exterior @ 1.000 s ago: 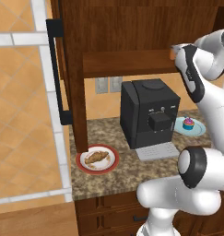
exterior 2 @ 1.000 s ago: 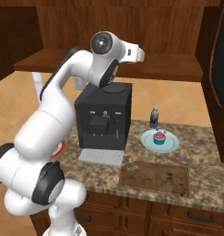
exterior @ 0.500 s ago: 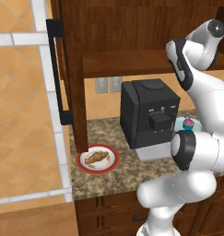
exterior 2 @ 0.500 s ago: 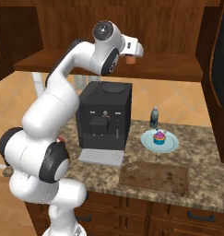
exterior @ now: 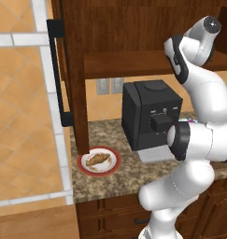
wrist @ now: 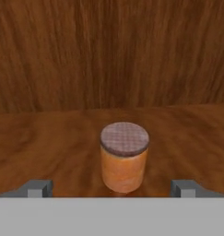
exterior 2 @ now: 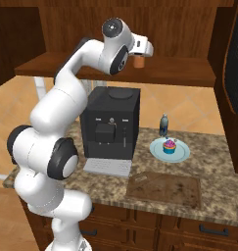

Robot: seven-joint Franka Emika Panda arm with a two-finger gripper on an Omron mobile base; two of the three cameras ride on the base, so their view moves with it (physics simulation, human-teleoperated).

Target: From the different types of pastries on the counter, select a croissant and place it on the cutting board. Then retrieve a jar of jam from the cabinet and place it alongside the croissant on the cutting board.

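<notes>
The pincer (wrist: 111, 188) is seen spread wide, its two tips standing apart at either side of the hand view with nothing clamped between them. Directly ahead, the jar of jam (wrist: 124, 156) stands upright on the wooden shelf (wrist: 49, 138) inside the cabinet (exterior: 133, 28), apart from both tips and not yet enclosed by them. In the right base view the jar (exterior 2: 138, 62) is found just beside the raised hand, on the shelf above the coffee machine (exterior 2: 110, 122). The jam part of the task is therefore judged to be only at the approach: the jar remains to be closed upon, lifted out and carried down. The cutting board (exterior 2: 164, 188) lies on the tabletop (exterior 2: 213, 157) in front of the blue plate (exterior 2: 181, 153) bearing the cupcake (exterior 2: 169, 145), and nothing is seen lying on it. The croissant (exterior: 98, 159) is seen resting on the red-rimmed plate (exterior: 112, 167) at the far left of the tabletop, beneath the open cabinet door (exterior: 70, 70) with its black handle (exterior: 56, 70). The croissant step thus appears undone, as far as can be judged, and both the pastry and the jar are left to be set side by side on the board. A small bottle (exterior 2: 163, 125) stands behind the blue plate.
</notes>
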